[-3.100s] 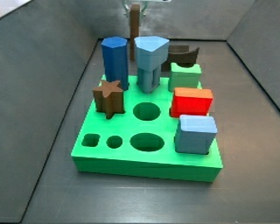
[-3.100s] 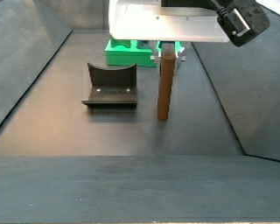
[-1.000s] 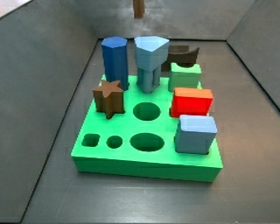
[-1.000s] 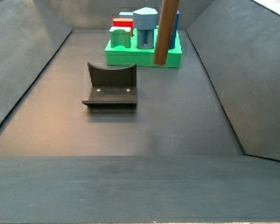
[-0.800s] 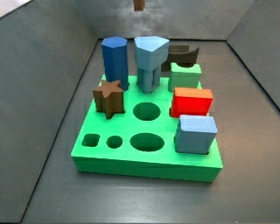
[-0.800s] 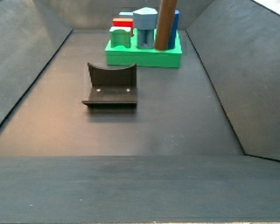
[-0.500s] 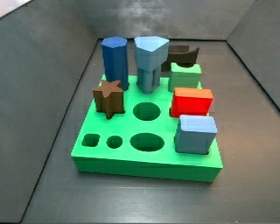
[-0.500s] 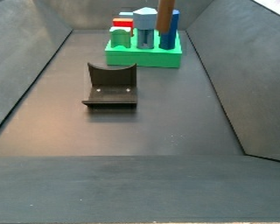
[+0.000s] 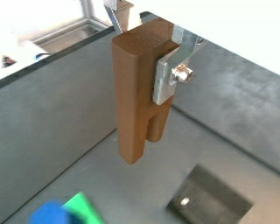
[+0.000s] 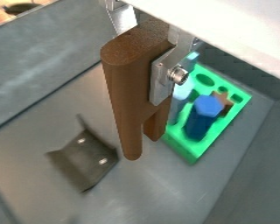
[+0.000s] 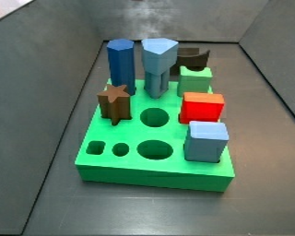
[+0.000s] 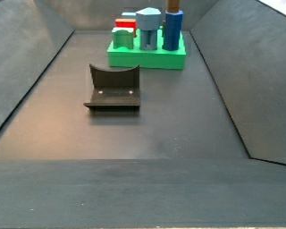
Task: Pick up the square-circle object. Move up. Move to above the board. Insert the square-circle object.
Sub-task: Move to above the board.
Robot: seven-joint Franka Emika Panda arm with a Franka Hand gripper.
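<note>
My gripper [image 9: 143, 74] is shut on the square-circle object [image 9: 136, 105], a tall dark-brown block with two legs and a slot, hanging upright in the air. A silver finger [image 9: 167, 77] presses its side near the top; the other finger is hidden behind it. Both wrist views show this grip [image 10: 136, 74]. Below and beside the object [image 10: 133, 105] lies the green board [image 10: 217, 122]. The board also shows in both side views [image 11: 175, 135] [image 12: 147, 59]. The gripper is out of both side views; only a brown tip [image 12: 173, 4] shows at a side view's top edge.
On the board stand a blue hexagonal peg [image 11: 121, 61], a light-blue peg [image 11: 159, 64], a brown star peg [image 11: 114, 101], a red cube [image 11: 202, 108] and a light-blue cube [image 11: 206, 141]. The fixture [image 12: 112, 87] stands on the dark floor [image 12: 146, 143] between grey walls.
The object has gone up and toward the board, leaving the top of one side view and nearly leaving the other. The board and pegs have not moved.
</note>
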